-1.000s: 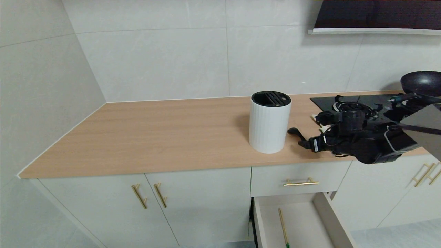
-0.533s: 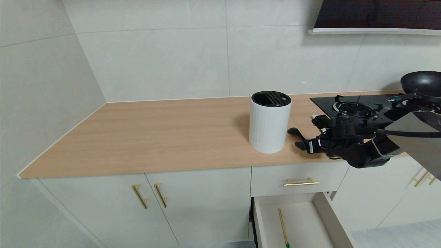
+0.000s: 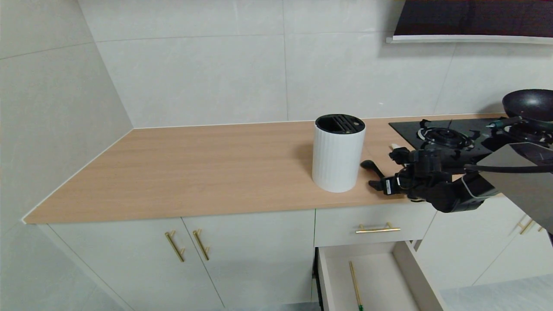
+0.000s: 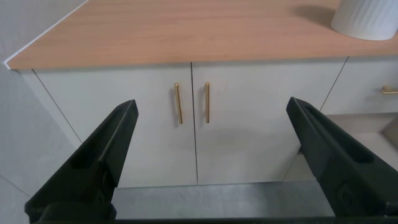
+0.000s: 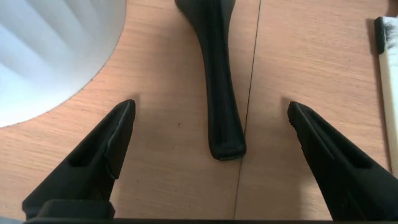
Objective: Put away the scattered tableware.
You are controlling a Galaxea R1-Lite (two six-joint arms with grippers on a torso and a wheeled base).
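Note:
A black spoon (image 3: pixel 370 166) lies on the wooden counter (image 3: pixel 207 168) just right of the white ribbed utensil holder (image 3: pixel 338 153). My right gripper (image 3: pixel 386 169) hangs low over the counter at the spoon's handle end, open. In the right wrist view the spoon handle (image 5: pixel 221 93) runs between the two open fingers of the right gripper (image 5: pixel 210 109), with the utensil holder (image 5: pixel 50 50) to one side. My left gripper (image 4: pixel 211 109) is open and holds nothing, off the counter in front of the lower cabinet doors (image 4: pixel 193 118).
A pale stick-like utensil (image 5: pixel 388 93) lies next to the spoon. A gas hob (image 3: pixel 445 134) and a black pan (image 3: pixel 527 103) stand at the right. Below the counter an open drawer (image 3: pixel 402 268) holds a chopstick (image 3: pixel 355 285).
My right gripper has come down and to the left, closer to the spoon's handle. The spoon and the holder have not moved.

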